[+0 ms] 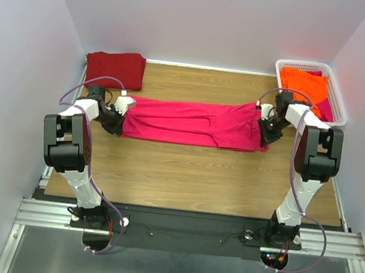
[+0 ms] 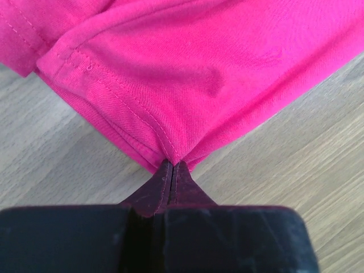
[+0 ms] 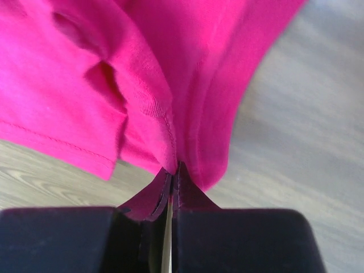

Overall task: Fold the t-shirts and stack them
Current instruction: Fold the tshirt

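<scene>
Pinching the bright pink-red t-shirt (image 1: pixel 191 121) at both ends, the two arms hold it long and low across the middle of the table (image 1: pixel 197 178). The left pincer (image 2: pixel 172 166) is shut tight on a stitched corner of the cloth. The right pincer (image 3: pixel 175 170) is shut tight on a bunch of folded edges at the other end. Each bite is small, with only the very tips on the cloth.

A dark maroon-red t-shirt (image 1: pixel 115 69) lies folded at the far left corner of the table. The orange t-shirts (image 1: pixel 304 84) sit in the white basket (image 1: pixel 309 64) at the far right corner.

A few things could go wrong from here. If the arms pull away from each other too hard, the cloth may slip out of one small bite and drop. The right pincer seems to hold more than one layer, so one layer might slide free and make the fold crooked. If one arm moves faster than the other, the shirt will likely twist. If the arms stay too low, the cloth may drag on the wood and bunch up. The right arm is also near the basket and could bump it on a wide swing.
</scene>
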Robot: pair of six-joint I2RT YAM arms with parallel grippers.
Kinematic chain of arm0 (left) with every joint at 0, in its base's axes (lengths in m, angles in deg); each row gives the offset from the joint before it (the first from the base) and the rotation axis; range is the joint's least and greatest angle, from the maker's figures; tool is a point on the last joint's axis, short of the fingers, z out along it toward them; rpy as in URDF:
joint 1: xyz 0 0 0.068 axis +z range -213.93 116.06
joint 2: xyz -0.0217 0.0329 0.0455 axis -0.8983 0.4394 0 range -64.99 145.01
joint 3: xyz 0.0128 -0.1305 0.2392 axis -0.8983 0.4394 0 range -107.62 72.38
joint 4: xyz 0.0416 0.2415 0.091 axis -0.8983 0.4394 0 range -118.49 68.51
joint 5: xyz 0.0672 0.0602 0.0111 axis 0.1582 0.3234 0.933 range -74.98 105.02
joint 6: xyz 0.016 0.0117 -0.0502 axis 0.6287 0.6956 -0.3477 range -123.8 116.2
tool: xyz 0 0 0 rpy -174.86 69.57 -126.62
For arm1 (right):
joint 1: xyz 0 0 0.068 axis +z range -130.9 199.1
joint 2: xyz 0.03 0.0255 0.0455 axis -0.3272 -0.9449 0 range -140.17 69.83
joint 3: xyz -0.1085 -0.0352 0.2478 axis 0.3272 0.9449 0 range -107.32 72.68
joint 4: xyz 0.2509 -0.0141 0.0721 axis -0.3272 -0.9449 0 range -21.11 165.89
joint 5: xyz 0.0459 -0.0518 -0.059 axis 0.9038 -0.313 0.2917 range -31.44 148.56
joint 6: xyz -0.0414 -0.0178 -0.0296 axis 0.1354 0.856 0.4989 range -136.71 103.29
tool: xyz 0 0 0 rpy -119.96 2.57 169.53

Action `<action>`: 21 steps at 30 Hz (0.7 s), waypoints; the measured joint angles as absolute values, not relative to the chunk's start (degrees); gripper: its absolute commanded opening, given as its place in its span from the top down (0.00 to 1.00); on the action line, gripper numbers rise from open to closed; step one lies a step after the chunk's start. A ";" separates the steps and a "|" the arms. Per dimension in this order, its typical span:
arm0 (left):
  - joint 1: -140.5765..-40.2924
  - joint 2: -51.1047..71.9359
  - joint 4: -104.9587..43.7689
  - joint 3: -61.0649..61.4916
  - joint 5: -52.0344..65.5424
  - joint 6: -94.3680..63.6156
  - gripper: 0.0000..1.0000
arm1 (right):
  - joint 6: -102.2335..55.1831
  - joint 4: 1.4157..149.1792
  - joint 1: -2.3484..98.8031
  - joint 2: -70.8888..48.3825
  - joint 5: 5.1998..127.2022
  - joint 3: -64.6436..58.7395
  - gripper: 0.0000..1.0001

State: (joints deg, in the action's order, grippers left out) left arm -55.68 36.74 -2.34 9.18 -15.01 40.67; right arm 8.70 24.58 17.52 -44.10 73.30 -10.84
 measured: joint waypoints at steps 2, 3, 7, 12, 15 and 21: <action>-55.66 36.61 -1.57 9.21 -14.85 40.93 1.00 | 9.03 24.93 17.19 -43.01 72.38 -9.31 1.00; -55.64 36.39 -1.20 9.38 -14.70 41.13 1.00 | 9.31 24.98 17.03 -42.16 71.71 -8.31 0.99; -55.36 33.88 0.63 11.87 -13.76 42.53 1.00 | 10.99 25.00 16.64 -39.42 70.09 -4.33 0.99; -55.16 31.78 2.32 14.58 -12.91 43.97 1.00 | 12.20 23.97 16.51 -38.51 69.98 -0.75 0.91; -55.16 31.39 2.95 14.95 -12.93 44.76 0.68 | 12.22 23.60 16.51 -38.20 70.24 -0.64 0.64; -54.98 27.93 8.37 14.91 -14.02 48.15 0.43 | 11.52 20.65 16.44 -36.63 71.44 -3.59 0.54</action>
State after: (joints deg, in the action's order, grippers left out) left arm -54.98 27.93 8.37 14.91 -14.02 48.15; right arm 11.52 20.65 16.44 -36.63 71.44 -3.59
